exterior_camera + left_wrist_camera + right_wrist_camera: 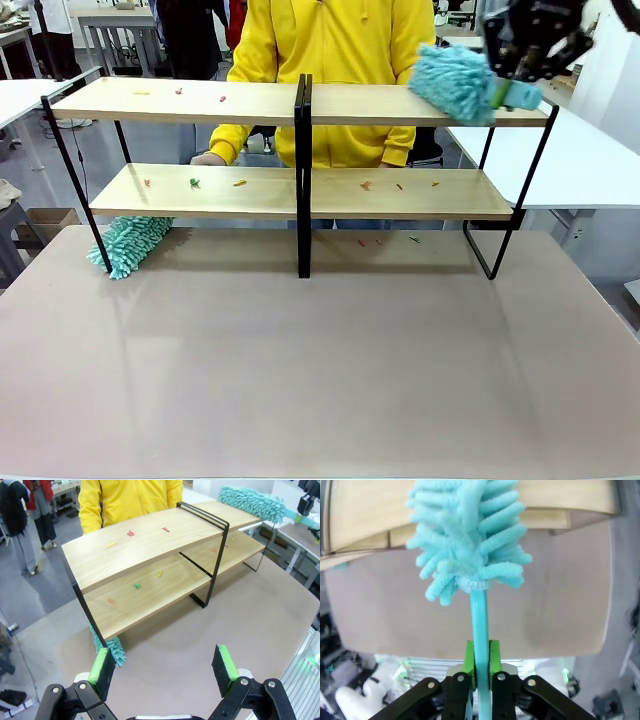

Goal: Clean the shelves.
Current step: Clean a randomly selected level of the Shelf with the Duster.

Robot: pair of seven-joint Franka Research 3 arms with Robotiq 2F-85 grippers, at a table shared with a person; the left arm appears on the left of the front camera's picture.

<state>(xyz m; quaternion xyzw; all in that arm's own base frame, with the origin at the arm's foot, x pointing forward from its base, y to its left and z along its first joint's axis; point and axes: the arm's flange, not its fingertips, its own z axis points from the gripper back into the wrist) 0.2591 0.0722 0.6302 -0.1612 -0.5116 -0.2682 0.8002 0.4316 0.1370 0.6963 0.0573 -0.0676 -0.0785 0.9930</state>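
One teal duster (470,535) in right claw (481,654)

Desk duster (130,245): 8 o'clock, top hidden behind the shelves (230,195).
Held duster (470,545): tip cut off, 12 o'clock.
Scraps (195,183): too small to identify.
Right end effector (512,82): blurred, 1 o'clock.

Grey floor (150,150), white side tables (590,160), cardboard box (45,224) at left.
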